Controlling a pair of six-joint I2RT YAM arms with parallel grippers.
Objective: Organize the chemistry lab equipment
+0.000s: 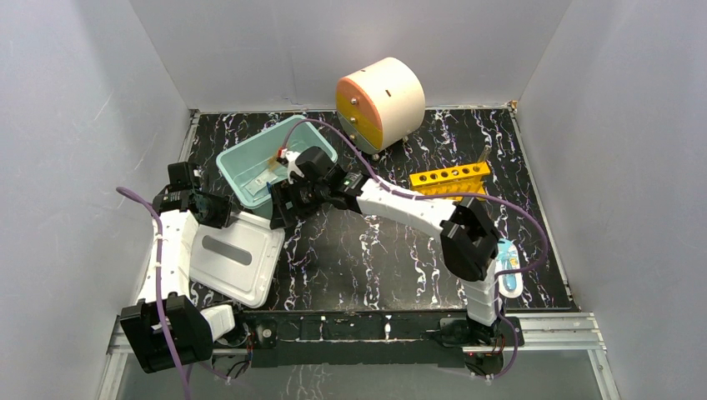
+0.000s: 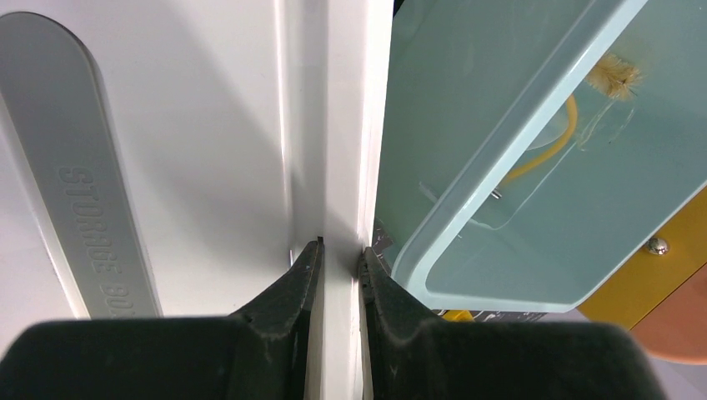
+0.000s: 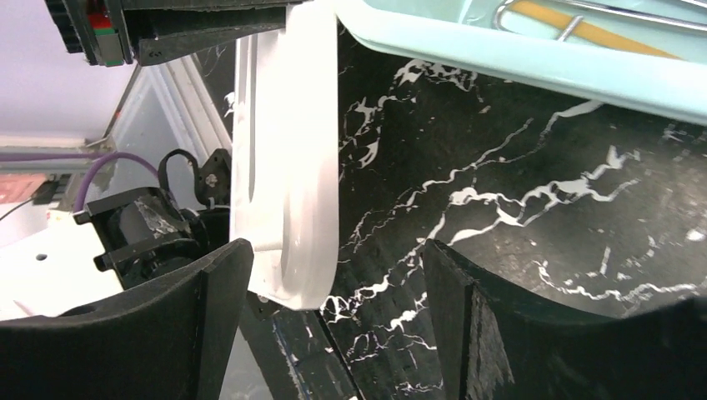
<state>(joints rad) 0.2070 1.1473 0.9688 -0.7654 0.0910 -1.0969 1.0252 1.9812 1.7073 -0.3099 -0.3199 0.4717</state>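
A teal storage box (image 1: 250, 171) sits at the back left. In the left wrist view the box (image 2: 534, 208) holds a brown brush (image 2: 615, 77) and a yellow-handled item. Metal forceps (image 3: 584, 12) show in it in the right wrist view. My left gripper (image 1: 221, 210) is shut on the rim of the white lid (image 1: 233, 258), as the left wrist view (image 2: 342, 258) shows. My right gripper (image 1: 279, 215) is open and empty at the lid's far corner (image 3: 288, 167), below the box rim (image 3: 517, 58). The yellow holed rack (image 1: 450, 177) lies at the right. The funnel and well plate are out of view.
A round orange-and-cream drawer cabinet (image 1: 379, 102) stands at the back. A pale packet with a blue item (image 1: 509, 271) lies at the near right, by the right arm's base. Grey walls close in three sides of the black marbled table (image 1: 375, 250).
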